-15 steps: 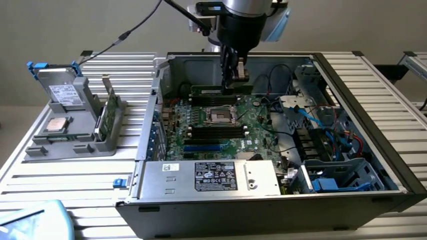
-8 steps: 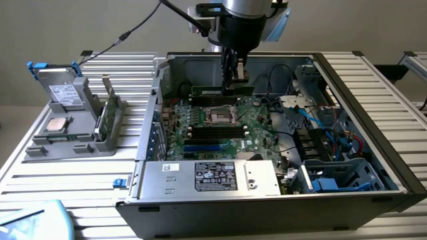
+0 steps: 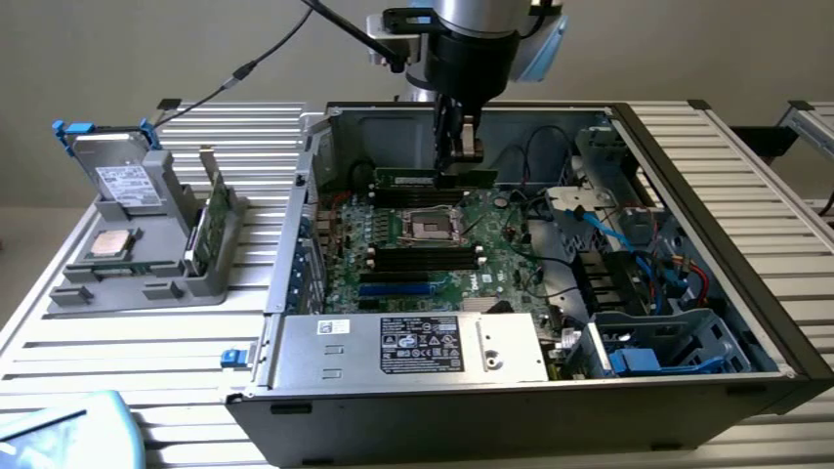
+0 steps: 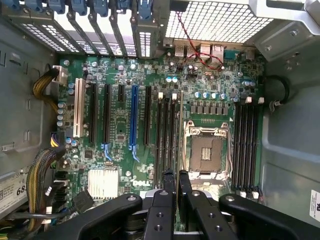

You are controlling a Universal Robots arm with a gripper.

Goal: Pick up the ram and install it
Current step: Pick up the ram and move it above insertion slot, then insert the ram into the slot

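Over the far end of the open computer case [image 3: 521, 420], at twelve o'clock from the processor socket [image 3: 431, 227], the gripper [image 3: 459, 156] hangs straight down. Its jaws are drawn in to a narrow gap and clamped on the upper edge of the ram [image 3: 404, 178]. The green stick lies level, its length running from nine to three o'clock, just above the black memory slots [image 3: 417, 196] of the motherboard [image 3: 502, 254]. Whether its lower edge touches a slot I cannot tell. At six o'clock of the case sits the silver power supply [image 3: 417, 347]. Outside the case, at nine o'clock, a grey holder [image 3: 131, 283] on the slatted table [image 3: 131, 342] carries a hard drive [image 3: 124, 181], a square processor chip [image 3: 111, 244] and a green card with a metal bracket [image 3: 215, 220].

In the wrist view the gripper [image 4: 176, 177] looks down on the motherboard [image 4: 120, 100]. Its two dark fingers [image 4: 168, 185] stand almost together, directly over the memory slots [image 4: 167, 130] that lie between the long expansion slots [image 4: 132, 117] and the empty processor socket [image 4: 207, 152]. A second bank of slots [image 4: 247, 145] lies on the socket's other side.
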